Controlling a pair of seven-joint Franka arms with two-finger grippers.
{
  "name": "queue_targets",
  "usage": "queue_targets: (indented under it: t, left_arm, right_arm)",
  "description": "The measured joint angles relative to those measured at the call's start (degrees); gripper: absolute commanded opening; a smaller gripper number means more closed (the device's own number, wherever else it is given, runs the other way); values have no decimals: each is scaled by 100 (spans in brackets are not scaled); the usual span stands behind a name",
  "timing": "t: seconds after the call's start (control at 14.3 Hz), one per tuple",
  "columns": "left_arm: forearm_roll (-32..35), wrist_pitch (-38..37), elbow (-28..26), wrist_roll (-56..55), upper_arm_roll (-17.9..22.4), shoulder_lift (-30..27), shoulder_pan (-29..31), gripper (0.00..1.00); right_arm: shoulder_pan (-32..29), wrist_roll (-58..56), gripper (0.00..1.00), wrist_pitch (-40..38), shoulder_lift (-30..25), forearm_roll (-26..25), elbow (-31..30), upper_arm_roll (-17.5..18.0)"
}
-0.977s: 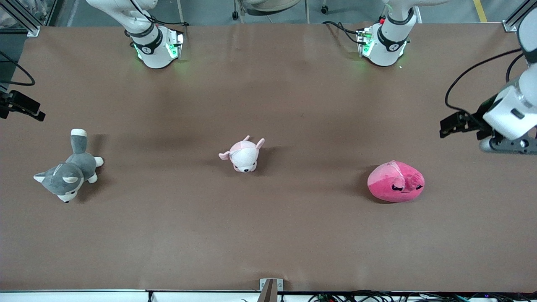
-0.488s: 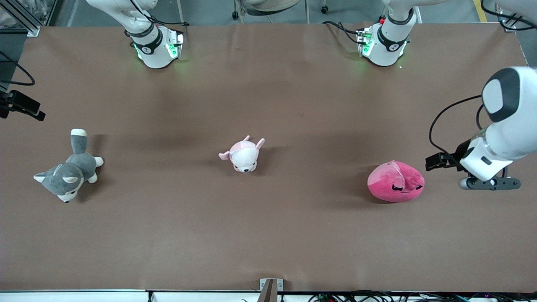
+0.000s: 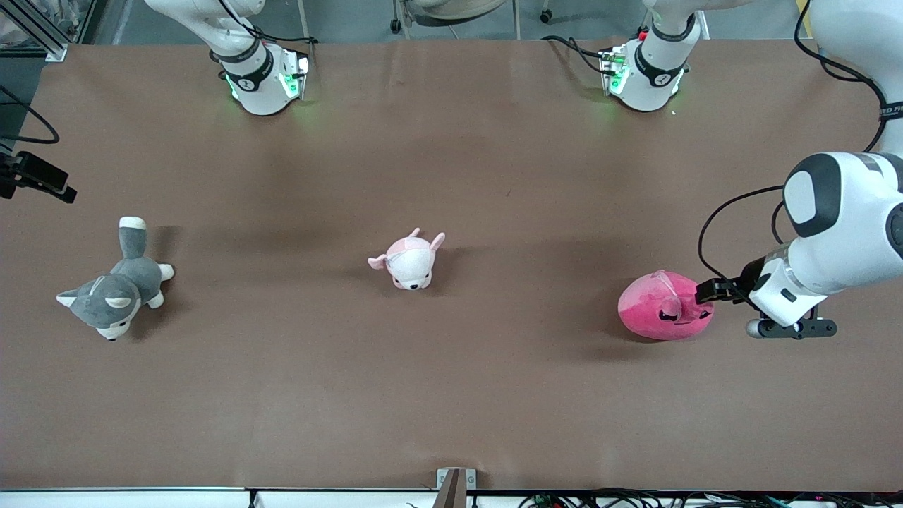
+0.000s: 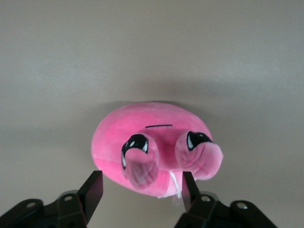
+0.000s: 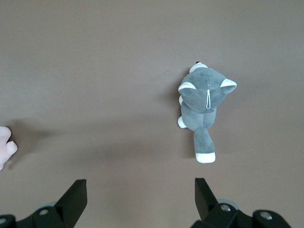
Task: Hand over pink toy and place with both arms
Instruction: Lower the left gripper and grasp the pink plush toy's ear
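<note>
Your pink toy [image 3: 665, 306] lies on the brown table [image 3: 451, 395], toward the left arm's end. Your left gripper [image 4: 140, 191] hangs just beside the toy, on the side toward the left arm's end of the table, with its fingers [image 4: 92, 190] spread wide and nothing in them. Your right gripper [image 5: 140, 195] waits up high with its fingers apart too, holding nothing. Under it you see the grey husky plush [image 5: 204, 108]. The small pale pink plush [image 3: 409, 259] sits mid-table.
</note>
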Motion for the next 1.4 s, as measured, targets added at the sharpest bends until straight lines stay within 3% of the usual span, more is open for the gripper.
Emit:
queue_targets:
  t: [0.14,0.35,0.56,0.63,1.05,1.4]
  left_arm:
    - [-18,100,0,0,1,99,3,62]
    - [-20,116,0,0,4,217,11,46]
    - [-22,116,0,0,5,298,13,9]
    - [-23,117,0,0,5,307,13,1]
    - [-59,-2,74,0,-74,192,2,0]
    - [-766,-761,237,-2,-291,-386,-14,0]
  right_arm:
    - [0,0,100,-2,0,0,0,0]
    - [0,0,100,-5,0,0,0,-4]
    - [0,0,100,-8,0,0,0,-4]
    - [0,0,100,-9,0,0,0,-4]
    - [0,0,100,-44,0,0,0,-8]
    - [0,0,100,-65,-2,0,0,-8]
